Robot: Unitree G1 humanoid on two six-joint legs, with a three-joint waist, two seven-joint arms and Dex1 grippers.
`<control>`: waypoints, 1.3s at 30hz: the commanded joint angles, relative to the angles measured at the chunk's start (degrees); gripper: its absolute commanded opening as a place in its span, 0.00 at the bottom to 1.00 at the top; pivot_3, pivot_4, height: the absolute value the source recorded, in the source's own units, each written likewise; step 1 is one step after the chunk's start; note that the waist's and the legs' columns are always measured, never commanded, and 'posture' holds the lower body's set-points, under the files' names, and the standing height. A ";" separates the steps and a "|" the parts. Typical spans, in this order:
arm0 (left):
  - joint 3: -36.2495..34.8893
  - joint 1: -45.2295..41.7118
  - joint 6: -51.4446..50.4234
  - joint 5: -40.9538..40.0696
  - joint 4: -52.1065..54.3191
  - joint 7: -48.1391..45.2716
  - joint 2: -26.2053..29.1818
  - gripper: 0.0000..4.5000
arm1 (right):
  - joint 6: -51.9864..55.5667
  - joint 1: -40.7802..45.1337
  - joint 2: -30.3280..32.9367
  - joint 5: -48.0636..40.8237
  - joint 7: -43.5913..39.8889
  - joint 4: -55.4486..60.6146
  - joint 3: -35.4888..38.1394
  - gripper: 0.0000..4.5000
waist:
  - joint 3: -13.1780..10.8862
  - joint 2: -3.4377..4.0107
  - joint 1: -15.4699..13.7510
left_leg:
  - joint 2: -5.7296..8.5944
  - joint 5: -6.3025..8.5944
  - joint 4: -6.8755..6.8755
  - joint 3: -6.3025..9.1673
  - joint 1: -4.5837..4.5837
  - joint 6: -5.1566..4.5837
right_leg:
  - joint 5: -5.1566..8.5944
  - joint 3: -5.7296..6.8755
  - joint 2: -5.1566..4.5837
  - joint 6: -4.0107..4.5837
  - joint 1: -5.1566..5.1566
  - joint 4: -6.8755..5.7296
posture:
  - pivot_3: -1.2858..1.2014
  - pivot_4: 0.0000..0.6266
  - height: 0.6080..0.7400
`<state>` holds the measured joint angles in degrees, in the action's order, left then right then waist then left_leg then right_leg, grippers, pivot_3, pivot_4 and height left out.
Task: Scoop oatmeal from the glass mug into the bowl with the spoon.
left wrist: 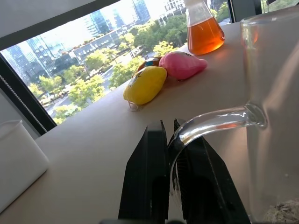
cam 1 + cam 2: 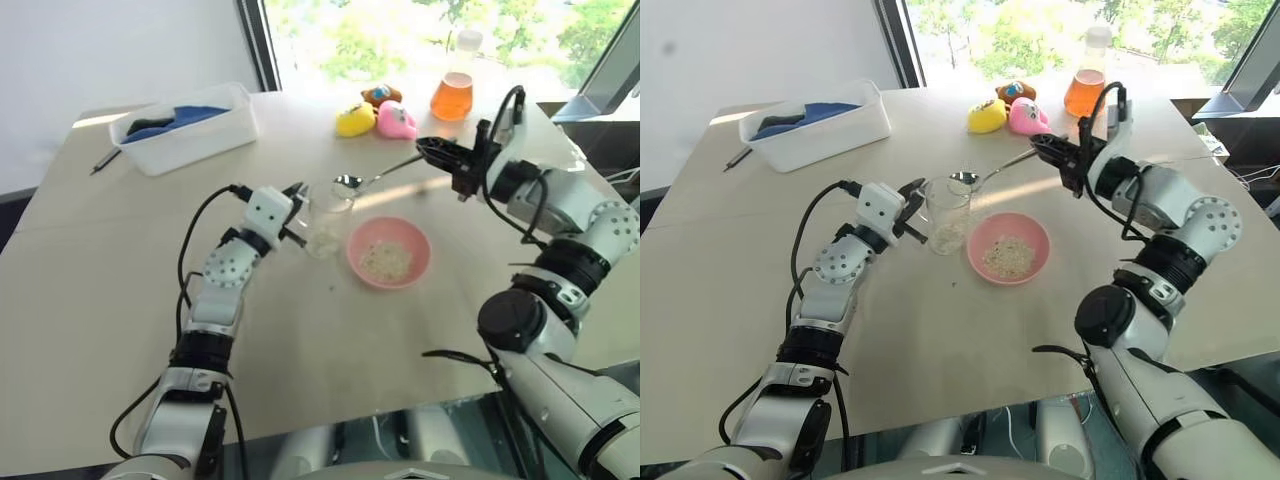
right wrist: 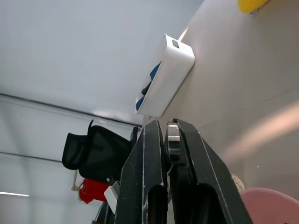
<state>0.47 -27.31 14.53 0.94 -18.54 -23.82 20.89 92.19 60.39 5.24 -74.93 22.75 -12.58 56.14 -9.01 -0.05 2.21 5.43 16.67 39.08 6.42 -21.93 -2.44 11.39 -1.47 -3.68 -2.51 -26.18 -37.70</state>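
The glass mug (image 2: 327,222) stands upright on the table with a little oatmeal (image 2: 947,238) at its bottom. My left gripper (image 1: 169,126) is shut on the mug's handle (image 1: 210,123). My right gripper (image 2: 428,148) is shut on the handle end of the spoon (image 2: 385,172). The spoon is held about level, and its head (image 2: 347,182) hovers just over the mug's far rim. Right of the mug sits the pink bowl (image 2: 424,250), with a small heap of oatmeal (image 2: 386,260) inside.
A white tub (image 2: 215,135) with blue and dark items stands at the back left, a dark pen (image 2: 105,160) beside it. Yellow (image 2: 355,120), pink (image 2: 397,120) and brown-orange (image 2: 381,95) toys and a flask of orange liquid (image 2: 453,92) stand by the window.
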 commanded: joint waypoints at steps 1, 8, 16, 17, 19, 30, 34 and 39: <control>0.22 0.68 0.08 0.80 -1.05 -0.11 0.75 0.02 | 0.31 -1.54 3.10 -8.68 1.56 0.09 -2.94 0.00 | 0.00 0.00 0.00 | 0.00 0.00 0.00 -0.01 0.00 0.00 | 0.00 -0.01 0.00 0.00 0.00 0.00 | 0.52 0.24 1.00; -0.25 0.61 0.02 0.61 -1.90 -0.23 1.58 0.02 | -7.58 -11.44 12.73 -26.67 8.15 1.31 -14.12 0.00 | 0.00 -0.01 -0.01 | -0.03 0.01 0.00 -0.07 0.07 -0.03 | 0.00 -0.05 0.01 0.00 0.09 0.02 | 0.52 0.24 1.00; -0.08 0.56 0.10 0.34 -2.51 -0.16 1.71 0.02 | -11.22 -17.63 24.44 -21.01 -1.71 11.62 -29.48 0.00 | 0.01 0.00 0.19 | -0.14 0.14 0.00 -0.29 0.19 -0.26 | 0.00 -0.19 0.12 -0.01 0.14 0.02 | 0.52 0.24 1.00; -0.06 0.57 0.08 0.27 -2.54 -0.17 1.66 0.02 | -11.52 -18.06 25.47 -18.85 -4.11 13.13 -31.14 0.00 | 0.01 0.00 0.15 | -0.15 0.14 0.00 -0.29 0.20 -0.26 | 0.00 -0.18 0.12 -0.01 0.16 0.01 | 0.52 0.24 1.00; -0.03 0.81 -0.09 0.09 -2.39 -0.30 1.62 0.02 | -13.06 -18.80 26.80 -15.31 -8.38 15.75 -33.77 0.00 | 0.02 -0.02 0.09 | -0.15 0.16 0.00 -0.29 0.19 -0.28 | 0.00 -0.14 0.12 -0.02 0.18 0.03 | 0.52 0.24 1.00; -0.08 2.26 -0.24 -1.16 -2.12 -0.50 1.15 0.02 | -27.49 -15.87 38.49 14.40 -38.67 33.52 -55.54 0.00 | 0.01 -0.04 -0.03 | -0.14 0.13 0.05 -0.27 0.19 -0.22 | 0.00 0.10 0.12 -0.04 0.19 0.09 | 0.52 0.24 1.00; -0.35 3.13 -0.91 -2.87 -1.86 -0.58 -0.18 0.02 | -31.19 -13.90 40.39 20.03 -45.69 36.79 -59.15 0.00 | 0.01 -0.06 -0.29 | -0.14 0.07 0.05 -0.24 0.18 -0.10 | 0.00 0.14 0.10 -0.04 0.19 0.13 | 0.52 0.24 1.00; -0.70 3.76 -1.59 -3.20 -0.71 0.12 -0.65 0.02 | -35.08 -12.51 44.09 27.15 -54.12 39.56 -62.82 0.00 | 0.02 -0.09 -1.43 | -0.13 0.05 0.05 -0.20 0.15 -0.07 | 0.00 0.18 0.09 -0.04 0.19 0.24 | 0.52 0.24 1.00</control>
<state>-0.18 -25.01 14.22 -3.36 -18.75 -23.83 19.72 59.36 46.70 48.27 -50.29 -28.53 25.00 -6.81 -8.99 -0.13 0.78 5.30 16.72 39.13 6.25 -21.80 -2.51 11.40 -1.28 -3.59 -2.55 -25.98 -37.42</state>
